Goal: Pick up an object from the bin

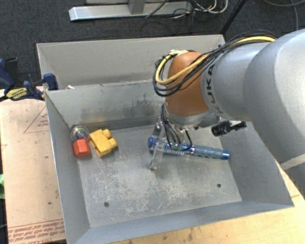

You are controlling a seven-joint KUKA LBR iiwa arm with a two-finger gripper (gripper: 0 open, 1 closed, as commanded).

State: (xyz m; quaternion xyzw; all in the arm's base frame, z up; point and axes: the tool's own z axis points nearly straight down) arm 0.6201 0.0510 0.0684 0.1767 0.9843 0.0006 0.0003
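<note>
Blue pen [206,152] near the middle of the grey bin [149,199], flat on the floor, slanting toward the right wall. End effector [162,151] down over its left end; open or closed, impossible to tell. Yellow block [103,142] and red piece [81,147] side by side near the left wall, well apart from the pen.

Slim blue pen-like stick [203,152], paler and patterned along its left half, plain blue toward the right tip. Stretched left to right near the middle of the bin [149,199], right end slanting slightly toward the near wall, left end under the claw [163,147].
</note>
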